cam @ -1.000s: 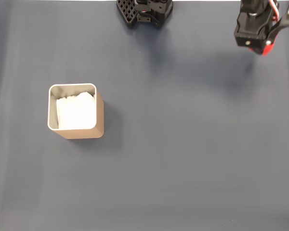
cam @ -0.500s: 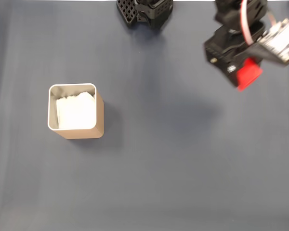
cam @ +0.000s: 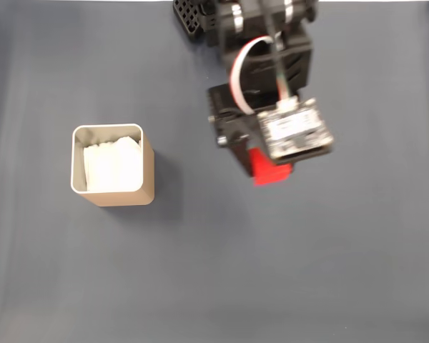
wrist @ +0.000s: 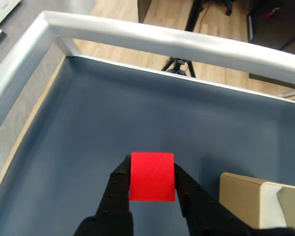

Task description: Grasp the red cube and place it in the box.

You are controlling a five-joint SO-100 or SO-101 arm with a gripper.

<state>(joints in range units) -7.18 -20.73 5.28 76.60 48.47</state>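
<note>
In the wrist view the red cube [wrist: 152,176] sits clamped between two black fingers, held up over the dark blue table. My gripper [wrist: 152,178] is shut on it. The fixed view from above shows the arm reaching down the middle of the table, with the red cube [cam: 269,172] poking out under my gripper [cam: 261,168]. The box [cam: 113,168], tan with a pale rim and white paper inside, stands to the left, well apart from the cube. A corner of the box [wrist: 246,194] appears at the lower right of the wrist view.
The arm's black base [cam: 204,18] sits at the top edge in the fixed view. A white circuit board [cam: 294,130] rides on the wrist. A grey raised rail [wrist: 152,37] borders the blue table [cam: 272,271]; wooden floor lies beyond it.
The arm has swung from the top right toward the middle of the table, carrying the red cube left and down, closer to the box. The box has not moved.
</note>
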